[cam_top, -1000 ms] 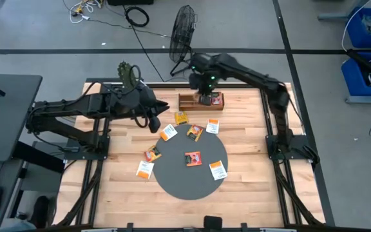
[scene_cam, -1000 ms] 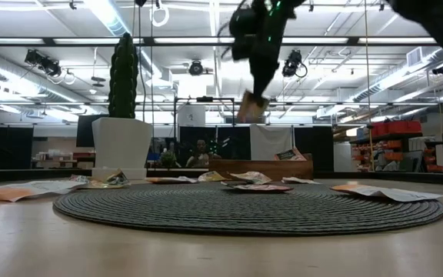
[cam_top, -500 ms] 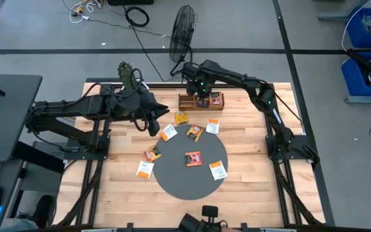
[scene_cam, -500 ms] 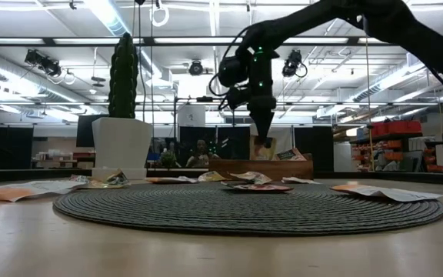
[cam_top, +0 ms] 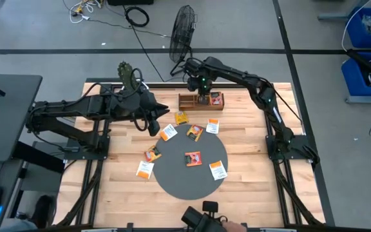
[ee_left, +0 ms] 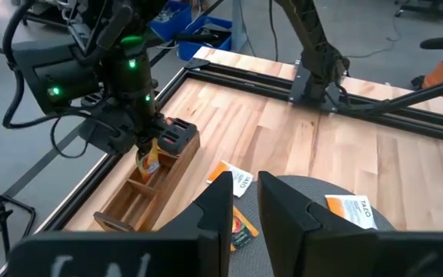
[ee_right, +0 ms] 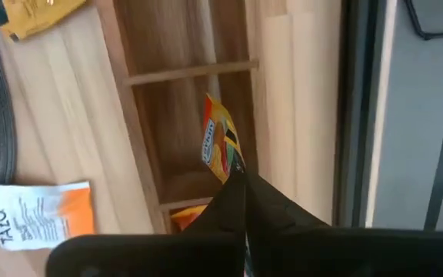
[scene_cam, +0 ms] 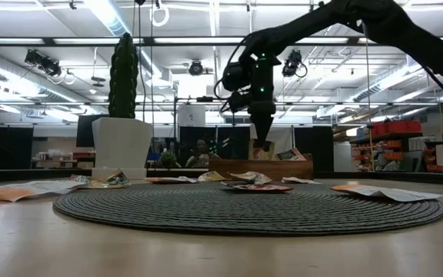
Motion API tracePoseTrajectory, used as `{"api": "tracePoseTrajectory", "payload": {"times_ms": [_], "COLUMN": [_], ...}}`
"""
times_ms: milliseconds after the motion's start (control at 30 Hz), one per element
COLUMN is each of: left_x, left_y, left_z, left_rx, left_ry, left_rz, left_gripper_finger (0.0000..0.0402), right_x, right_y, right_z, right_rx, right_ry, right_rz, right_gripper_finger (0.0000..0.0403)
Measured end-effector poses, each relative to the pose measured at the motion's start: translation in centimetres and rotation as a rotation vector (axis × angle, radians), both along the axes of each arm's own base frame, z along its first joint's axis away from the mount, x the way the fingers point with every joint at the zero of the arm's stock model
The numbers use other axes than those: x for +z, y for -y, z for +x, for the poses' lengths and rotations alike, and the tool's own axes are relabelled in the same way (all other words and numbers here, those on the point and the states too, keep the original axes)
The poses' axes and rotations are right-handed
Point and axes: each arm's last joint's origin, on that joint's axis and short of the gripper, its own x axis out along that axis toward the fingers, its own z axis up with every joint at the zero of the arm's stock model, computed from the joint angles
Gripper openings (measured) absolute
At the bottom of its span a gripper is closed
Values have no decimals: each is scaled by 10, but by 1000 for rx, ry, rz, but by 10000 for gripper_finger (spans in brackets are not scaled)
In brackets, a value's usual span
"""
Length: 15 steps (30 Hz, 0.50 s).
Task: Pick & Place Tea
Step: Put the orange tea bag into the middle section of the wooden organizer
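Observation:
A brown wooden tray [cam_top: 189,102] with compartments stands at the table's far side. My right gripper [cam_top: 202,96] hangs over it, pointing down, shut on an orange tea sachet [ee_right: 218,142] whose lower end dips into the tray's middle compartment [ee_right: 194,123]. Another sachet [cam_top: 216,98] lies in the tray's right end. Several more sachets lie flat on the round grey mat [cam_top: 189,183] and the wood around it, such as a yellow one [cam_top: 181,118]. My left gripper [cam_top: 153,122] hovers left of the mat, slightly open with nothing between its fingers [ee_left: 215,211]. My right gripper pinches the sachet's upper corner [ee_right: 231,161] between its two fingertips, coming from above and pointing down. The sachet hangs upright below the fingers [ee_left: 149,163], its lower end between the compartment's walls; whether it touches the tray's floor I cannot tell.
A potted cactus [cam_top: 129,74] stands at the far left corner of the table, near my left arm. A floor fan [cam_top: 184,26] is behind the table. Black frame rails [cam_top: 272,122] run along the table's right side.
My right gripper has come down over the tray with the sachet, staying shut; the sachet, once well above the tray, now reaches into the middle compartment.

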Motion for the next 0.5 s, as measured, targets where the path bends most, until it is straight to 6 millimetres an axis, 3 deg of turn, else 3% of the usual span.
{"api": "tracePoseTrajectory", "payload": {"times_ms": [300, 500], "left_x": [-3, -5], "left_y": [0, 0], "left_z": [3, 5], "left_rx": [0, 0], "left_ry": [-16, -22], "left_rz": [0, -1], "left_gripper_finger": [67, 67], "right_x": [-9, -9], "right_y": [3, 4], "right_z": [5, 5], "right_rx": [33, 33], "right_ry": [11, 16], "right_rz": [-1, -10], "right_gripper_finger": [4, 59]}}
